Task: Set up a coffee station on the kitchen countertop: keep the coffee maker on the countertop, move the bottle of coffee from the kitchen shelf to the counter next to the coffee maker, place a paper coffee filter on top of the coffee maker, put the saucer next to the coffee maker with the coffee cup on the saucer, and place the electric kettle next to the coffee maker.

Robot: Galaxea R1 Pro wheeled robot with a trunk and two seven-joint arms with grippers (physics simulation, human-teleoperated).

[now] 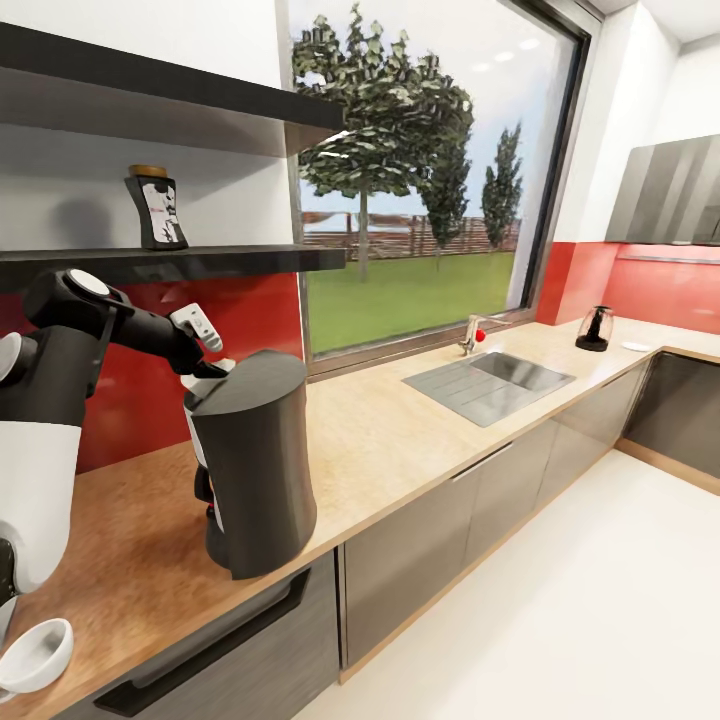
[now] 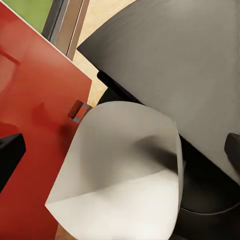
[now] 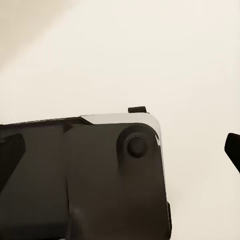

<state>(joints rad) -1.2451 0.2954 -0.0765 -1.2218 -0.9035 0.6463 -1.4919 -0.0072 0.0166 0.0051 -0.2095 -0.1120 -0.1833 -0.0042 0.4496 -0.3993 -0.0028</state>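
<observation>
I'm on the filter step: left end effector open, the paper coffee filter on top of the coffee maker, next move the gripper away

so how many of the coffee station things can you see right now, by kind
coffee maker: 1
bottle of coffee: 1
paper coffee filter: 1
electric kettle: 1
saucer: 1
coffee cup: 1
total: 6
</observation>
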